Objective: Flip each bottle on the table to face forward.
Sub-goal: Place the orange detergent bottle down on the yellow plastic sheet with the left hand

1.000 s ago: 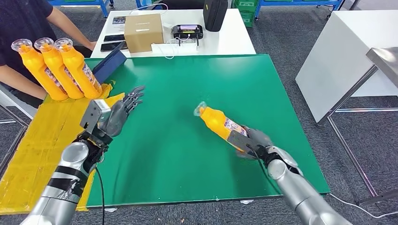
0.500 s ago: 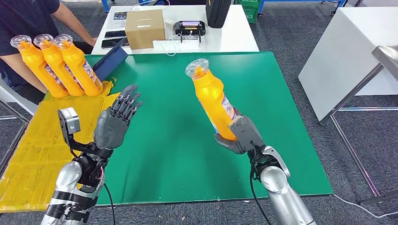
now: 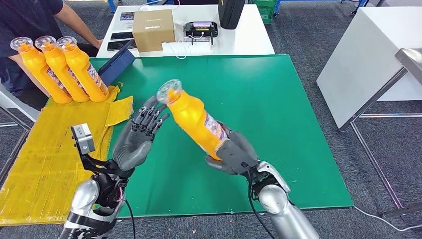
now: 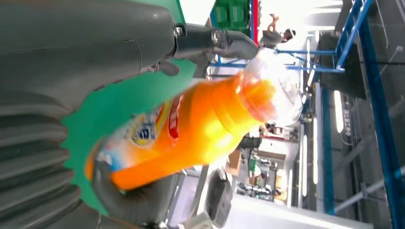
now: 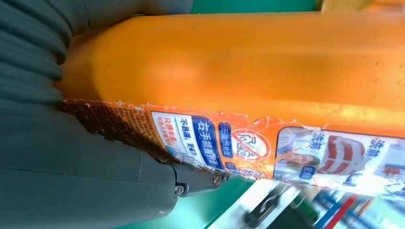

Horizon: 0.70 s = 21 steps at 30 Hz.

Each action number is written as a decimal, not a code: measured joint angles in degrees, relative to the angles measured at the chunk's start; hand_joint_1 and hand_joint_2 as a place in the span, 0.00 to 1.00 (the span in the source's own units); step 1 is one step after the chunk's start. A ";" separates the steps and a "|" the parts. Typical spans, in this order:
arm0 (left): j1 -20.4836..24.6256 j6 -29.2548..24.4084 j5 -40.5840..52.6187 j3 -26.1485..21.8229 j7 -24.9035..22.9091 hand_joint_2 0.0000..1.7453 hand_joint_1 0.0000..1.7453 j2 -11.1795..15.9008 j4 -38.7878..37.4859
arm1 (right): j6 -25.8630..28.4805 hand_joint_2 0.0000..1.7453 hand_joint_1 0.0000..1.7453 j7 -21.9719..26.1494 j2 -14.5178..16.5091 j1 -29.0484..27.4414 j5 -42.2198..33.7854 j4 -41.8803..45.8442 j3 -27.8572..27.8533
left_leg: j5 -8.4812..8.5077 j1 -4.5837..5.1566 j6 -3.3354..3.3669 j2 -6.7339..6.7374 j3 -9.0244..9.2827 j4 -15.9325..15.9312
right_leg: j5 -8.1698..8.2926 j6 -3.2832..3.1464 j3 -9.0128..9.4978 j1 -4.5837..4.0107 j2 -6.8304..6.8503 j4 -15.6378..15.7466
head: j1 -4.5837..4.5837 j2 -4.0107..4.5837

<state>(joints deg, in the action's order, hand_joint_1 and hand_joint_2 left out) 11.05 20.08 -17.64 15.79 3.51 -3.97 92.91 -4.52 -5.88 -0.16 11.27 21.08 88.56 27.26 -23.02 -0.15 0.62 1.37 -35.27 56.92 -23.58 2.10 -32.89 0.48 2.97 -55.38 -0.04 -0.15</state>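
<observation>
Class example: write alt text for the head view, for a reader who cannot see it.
The right hand holds an orange bottle tilted above a green table, cap toward the raised, open left hand. Three more orange bottles stand on yellow sheeting.

A bottle [image 3: 196,122] is held above the table [image 3: 278,99] by the right hand [image 3: 234,154] at its base, tilted with its cap [image 3: 169,91] up and to the left. The left hand [image 3: 137,137] is raised just left of the bottle, its fingertips [image 3: 157,112] near the cap. Three bottles [image 3: 59,67] are stood side by side at the far left, on a sheet [image 3: 35,154] laid along the table's left edge. Behind the table a second table [image 3: 249,42] is placed, with a box [image 3: 153,31] on it; a device [image 3: 200,29] is set to the box's right. A person [image 3: 25,20] is seated behind the three bottles.
</observation>
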 joint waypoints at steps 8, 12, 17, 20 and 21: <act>-1.02 0.25 -2.04 1.42 0.45 1.00 0.00 -0.11 0.32 | 0.28 1.00 1.00 0.05 0.19 0.94 8.47 0.92 8.65 | 0.00 -0.01 0.00 0.01 -0.02 0.00 | 0.00 0.00 -0.04 -0.01 0.00 0.00 | -0.01 0.00; -1.11 0.67 -2.99 1.41 0.45 1.00 0.00 -0.07 0.32 | 0.46 1.00 1.00 0.17 -0.10 1.68 10.15 2.12 11.79 | 0.00 0.00 0.00 0.01 -0.02 0.00 | 0.00 0.00 -0.04 0.00 -0.01 0.00 | 0.00 0.00; -1.13 1.17 -3.56 1.48 0.38 1.00 0.00 0.02 0.26 | 0.59 1.00 1.00 0.14 -0.28 3.00 10.32 2.71 14.42 | 0.00 0.00 0.00 0.01 -0.02 0.00 | 0.00 0.00 -0.04 0.00 0.00 0.00 | 0.00 0.00; -1.12 1.61 -3.19 1.73 0.49 1.00 0.55 0.07 0.16 | 0.55 1.00 1.00 0.09 -0.34 3.78 10.09 2.71 15.41 | 0.00 0.00 0.00 0.01 -0.02 0.00 | 0.00 0.00 -0.04 0.00 0.00 0.00 | -0.01 0.00; -1.12 1.90 -2.82 1.81 0.73 1.00 0.81 0.11 0.15 | 0.52 1.00 1.00 0.09 -0.37 3.99 9.97 2.71 15.64 | 0.00 0.00 0.00 0.01 -0.02 0.00 | 0.00 0.00 -0.04 0.00 0.00 0.00 | 0.00 0.00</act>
<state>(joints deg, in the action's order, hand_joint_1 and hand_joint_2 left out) 9.93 21.97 -20.47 17.59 4.25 -3.86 93.07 -4.01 -5.79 -0.52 15.26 31.05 91.27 42.91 -23.01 -0.15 0.62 1.38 -35.28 56.92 -23.58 2.09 -32.93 0.49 2.97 -55.38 -0.05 -0.15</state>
